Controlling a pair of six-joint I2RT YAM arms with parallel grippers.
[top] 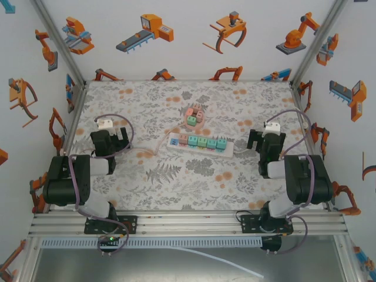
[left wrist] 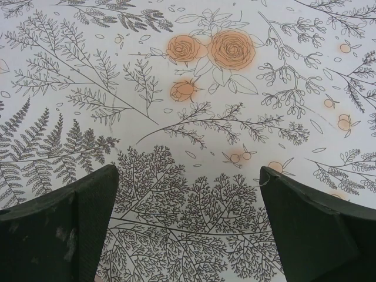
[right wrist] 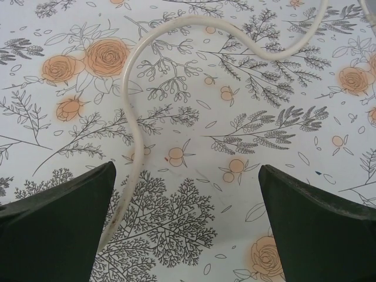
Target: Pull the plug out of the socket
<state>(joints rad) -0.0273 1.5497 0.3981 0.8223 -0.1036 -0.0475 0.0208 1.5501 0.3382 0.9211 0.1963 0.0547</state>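
The teal cube-shaped plug (top: 221, 144) sits at the right end of the long white plastic socket strip (top: 197, 149), which lies crosswise; my right claw (right wrist: 187, 167), wide open and empty, is nearer that end; my left claw (left wrist: 188, 167) likewise gapes empty.

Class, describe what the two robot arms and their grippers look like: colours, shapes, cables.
The left arm and right arm are chunky and black on pale grey base joints, with thin purple cables looping along them. A white block sits at each wrist. The left gripper and right gripper have dark, wedge-shaped fingers.
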